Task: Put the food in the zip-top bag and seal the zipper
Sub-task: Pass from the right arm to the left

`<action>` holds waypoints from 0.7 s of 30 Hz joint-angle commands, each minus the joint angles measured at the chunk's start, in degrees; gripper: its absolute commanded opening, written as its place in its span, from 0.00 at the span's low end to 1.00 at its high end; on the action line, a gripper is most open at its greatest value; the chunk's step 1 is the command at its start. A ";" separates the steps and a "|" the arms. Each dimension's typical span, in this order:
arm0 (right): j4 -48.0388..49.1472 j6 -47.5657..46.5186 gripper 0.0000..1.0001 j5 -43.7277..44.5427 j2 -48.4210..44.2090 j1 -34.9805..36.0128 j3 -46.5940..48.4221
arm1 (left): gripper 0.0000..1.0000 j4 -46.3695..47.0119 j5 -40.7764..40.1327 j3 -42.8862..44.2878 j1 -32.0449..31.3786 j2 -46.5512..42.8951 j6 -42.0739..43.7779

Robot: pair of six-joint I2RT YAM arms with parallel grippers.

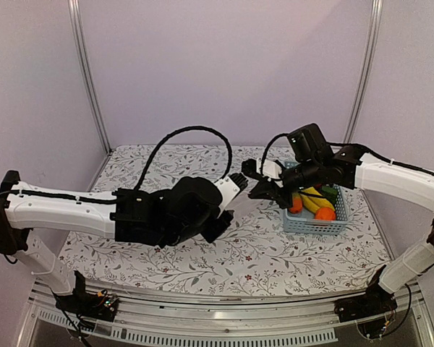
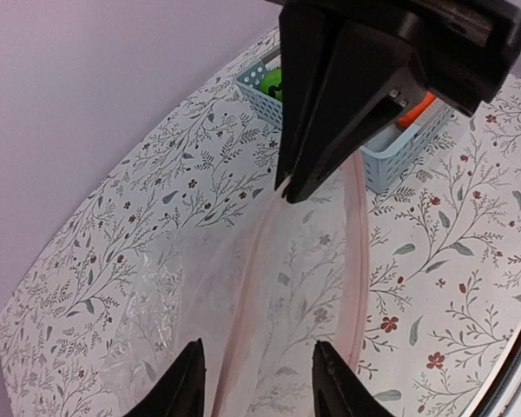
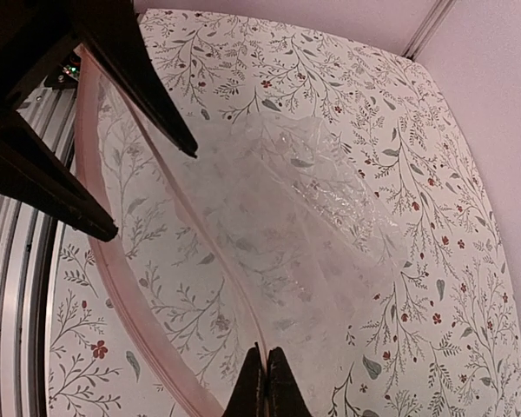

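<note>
The clear zip-top bag (image 2: 304, 278) hangs over the flowered table with its mouth spread. My right gripper (image 3: 266, 349) is shut on the upper lip of the mouth, along one pinkish zipper (image 3: 200, 228) strip, and lifts it. The other zipper strip (image 2: 358, 261) curves above the tabletop. Just above the bag's mouth, my left gripper (image 2: 259, 341) stands partly open with a zipper strip between its fingers; it shows as two dark fingers (image 3: 156, 104) in the right wrist view. The food (image 1: 316, 204), with an orange, bananas, a carrot-like piece and green pieces, sits in the basket. In the top view the bag is mostly hidden by the arms.
A light-blue plastic basket (image 1: 315, 225) stands at the right of the table, just beyond the right gripper (image 2: 286, 193). Metal rails (image 3: 17, 287) run along the table's near edge. Purple walls close the back and sides.
</note>
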 commanded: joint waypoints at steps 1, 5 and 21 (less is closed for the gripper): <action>-1.38 0.10 0.00 -0.57 -2.68 0.31 0.27 | 0.41 -2.06 -0.20 1.05 0.92 -0.02 -1.25; -1.38 0.70 0.00 -1.76 -3.93 0.31 0.14 | 0.40 -2.23 0.96 0.96 1.57 0.34 -1.42; -1.81 -1.02 0.00 -4.89 -5.61 0.31 -0.71 | 0.19 -1.09 2.95 2.44 4.31 0.64 -1.90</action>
